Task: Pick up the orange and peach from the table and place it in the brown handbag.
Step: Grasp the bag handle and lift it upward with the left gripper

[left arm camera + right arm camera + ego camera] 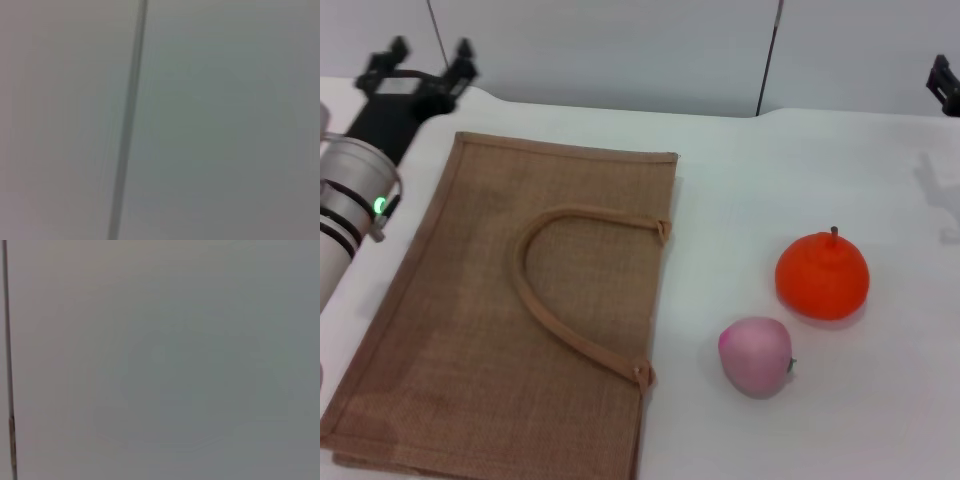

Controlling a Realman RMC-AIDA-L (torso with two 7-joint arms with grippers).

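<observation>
Orange [822, 277], peach [756, 355] beside flat handbag [510, 310]

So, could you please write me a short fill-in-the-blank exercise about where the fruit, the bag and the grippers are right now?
1. The brown handbag lies ____ on the table, one loop handle on top.
2. The fruit nearer the bag is the ____; the orange sits beyond it.
3. Neither fruit is ____ the bag yet.
4. The left gripper is open at the table's far ____ corner; the right gripper shows only at the far right edge.

Missing words: flat; peach; inside; left
</observation>
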